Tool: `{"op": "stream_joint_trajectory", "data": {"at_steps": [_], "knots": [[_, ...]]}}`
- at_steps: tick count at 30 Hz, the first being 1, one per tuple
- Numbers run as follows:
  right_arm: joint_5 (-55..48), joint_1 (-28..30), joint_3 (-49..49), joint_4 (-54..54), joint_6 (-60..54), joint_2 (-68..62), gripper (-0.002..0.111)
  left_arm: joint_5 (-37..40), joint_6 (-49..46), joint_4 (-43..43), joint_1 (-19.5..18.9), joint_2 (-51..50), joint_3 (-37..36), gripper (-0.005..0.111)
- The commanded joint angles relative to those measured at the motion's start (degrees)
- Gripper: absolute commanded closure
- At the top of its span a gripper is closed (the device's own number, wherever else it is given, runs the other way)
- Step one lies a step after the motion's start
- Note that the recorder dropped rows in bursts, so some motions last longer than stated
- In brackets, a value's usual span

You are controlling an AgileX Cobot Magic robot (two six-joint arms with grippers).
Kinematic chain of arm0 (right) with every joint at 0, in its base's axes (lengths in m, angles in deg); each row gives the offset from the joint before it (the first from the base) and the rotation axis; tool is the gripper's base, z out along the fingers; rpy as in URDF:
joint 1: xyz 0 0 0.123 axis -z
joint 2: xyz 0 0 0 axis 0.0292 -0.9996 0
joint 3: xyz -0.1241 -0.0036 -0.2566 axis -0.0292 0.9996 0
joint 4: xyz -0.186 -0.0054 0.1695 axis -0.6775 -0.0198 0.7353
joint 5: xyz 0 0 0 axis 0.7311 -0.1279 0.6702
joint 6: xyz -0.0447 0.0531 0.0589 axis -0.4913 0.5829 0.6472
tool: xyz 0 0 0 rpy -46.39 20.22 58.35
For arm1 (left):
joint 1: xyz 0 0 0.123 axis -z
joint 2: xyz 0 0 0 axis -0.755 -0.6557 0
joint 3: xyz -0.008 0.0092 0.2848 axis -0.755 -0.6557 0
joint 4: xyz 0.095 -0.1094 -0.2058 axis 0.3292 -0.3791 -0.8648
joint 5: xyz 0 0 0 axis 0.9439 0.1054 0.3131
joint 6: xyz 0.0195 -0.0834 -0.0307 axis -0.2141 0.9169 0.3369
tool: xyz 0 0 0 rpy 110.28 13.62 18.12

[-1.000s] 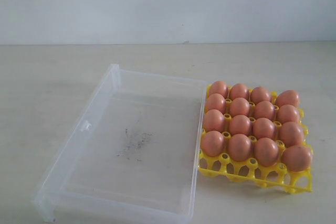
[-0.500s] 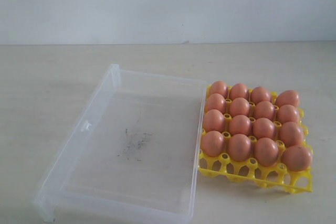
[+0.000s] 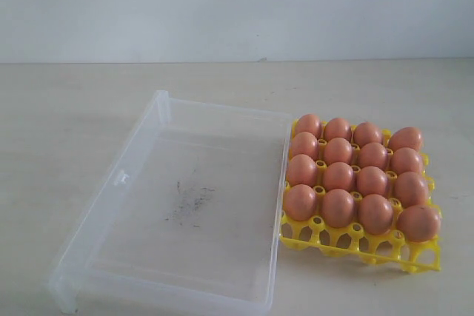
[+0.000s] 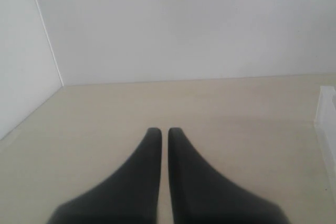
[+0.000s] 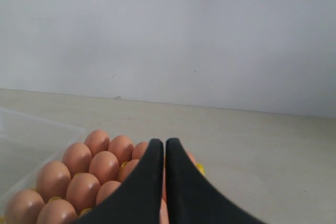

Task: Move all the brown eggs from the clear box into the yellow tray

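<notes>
Exterior view: pale beige tabletop [image 3: 74,109], matte, running back to a plain white wall [image 3: 237,5]. Light is even, with soft shadows.

Box [image 3: 229,205] lies left of centre, open side up, long axis angled away from the camera. Its floor is bare except for a dark smudge [image 3: 189,201] near the middle. A small latch tab [image 3: 121,177] sits on its left wall.

Tray [image 3: 348,242] stands on the tabletop just beside the box's right wall; I cannot tell whether they touch. All sixteen eggs [image 3: 339,176] sit in it, one per cup, four rows of four, none on the tabletop.

Left wrist view: left gripper [image 4: 160,132] hangs over bare tabletop, black fingers drawn together with only a thin slit between them, holding nothing. A corner of the box shows at the picture's edge, well apart from the fingertips. A side wall [image 4: 21,51] meets the back wall in a vertical seam.

Right wrist view: right gripper [image 5: 160,144] is likewise pinched together and holds nothing. It stands in front of the eggs and hides a few of them; bits of yellow tray show between the eggs. The box rim lies beside them.
</notes>
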State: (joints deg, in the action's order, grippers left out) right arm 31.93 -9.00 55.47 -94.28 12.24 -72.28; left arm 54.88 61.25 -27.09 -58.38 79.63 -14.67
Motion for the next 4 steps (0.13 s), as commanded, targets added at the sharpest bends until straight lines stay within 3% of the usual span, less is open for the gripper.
{"op": "stream_joint_trajectory", "data": {"at_steps": [1, 4], "knots": [[0.26, 0.35, 0.23, 0.09, -0.20, 0.31, 0.108, -0.18, 0.41, -0.13, -0.10, 0.13, -0.23, 0.103], [0.26, 0.35, 0.23, 0.09, -0.20, 0.31, 0.108, -0.18, 0.41, -0.13, -0.10, 0.13, -0.23, 0.103]]}}
